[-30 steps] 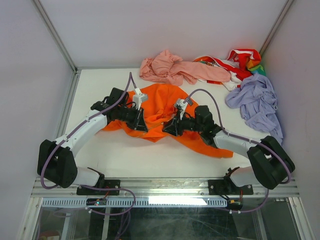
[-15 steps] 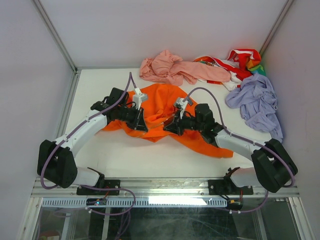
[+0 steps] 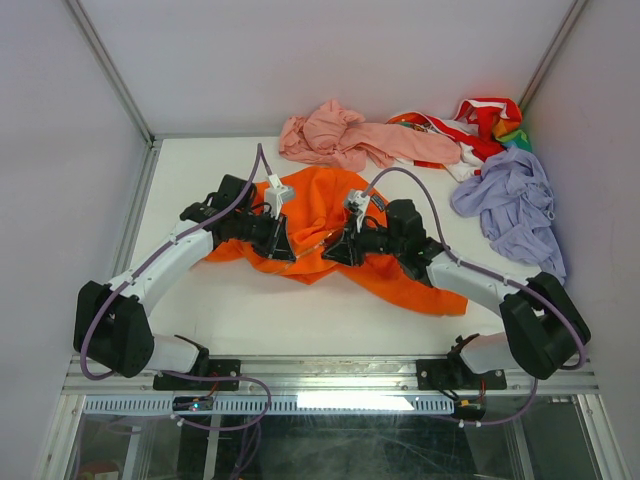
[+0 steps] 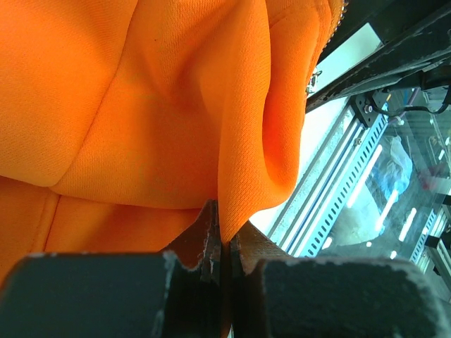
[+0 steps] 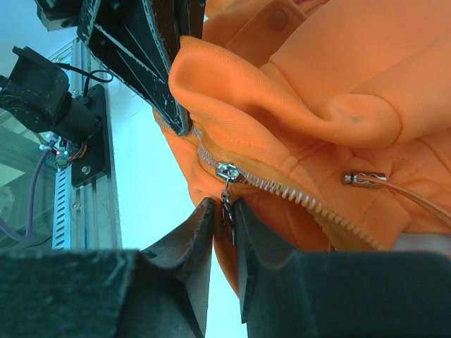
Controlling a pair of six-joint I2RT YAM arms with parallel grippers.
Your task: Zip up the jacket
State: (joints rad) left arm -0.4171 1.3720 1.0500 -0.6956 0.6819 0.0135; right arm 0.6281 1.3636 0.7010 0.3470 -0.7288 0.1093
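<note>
Table [image 3: 250,310]: white, carries everything.

Jacket [image 3: 320,205]: orange, bunched in a heap at mid-table. All positions below are taken from it.

Pink garment [image 3: 340,138]: just behind the jacket, touching or nearly so. Lilac garment [image 3: 510,205]: off to the jacket's right, apart from it. Neither is part of the job.

Left claw [image 3: 283,245]: at the jacket's near-left edge. My wrist view shows the jaws pressed together on a fold of the orange fabric, which rises straight out of the pinch. Judgement: I hold here as an anchor, so the hem stays taut while the other side pulls.

Right claw [image 3: 338,252]: at the jacket's near edge, just right of the left claw. Jaws nearly closed.

Zipper [image 5: 296,197]: metal teeth running along the jacket's edge, meshed on one side of the slider [image 5: 227,171].

Pull tab [image 5: 227,204]: hangs from the slider between my right fingers, which are slightly open around it. Judgement: gripping it would let me draw the slider along the teeth, with most of the run not yet closed.

Cord tip [image 5: 363,178]: small metal end lying on the jacket, beyond the teeth.

Writing: no brand, label or lettering readable in any view
</note>
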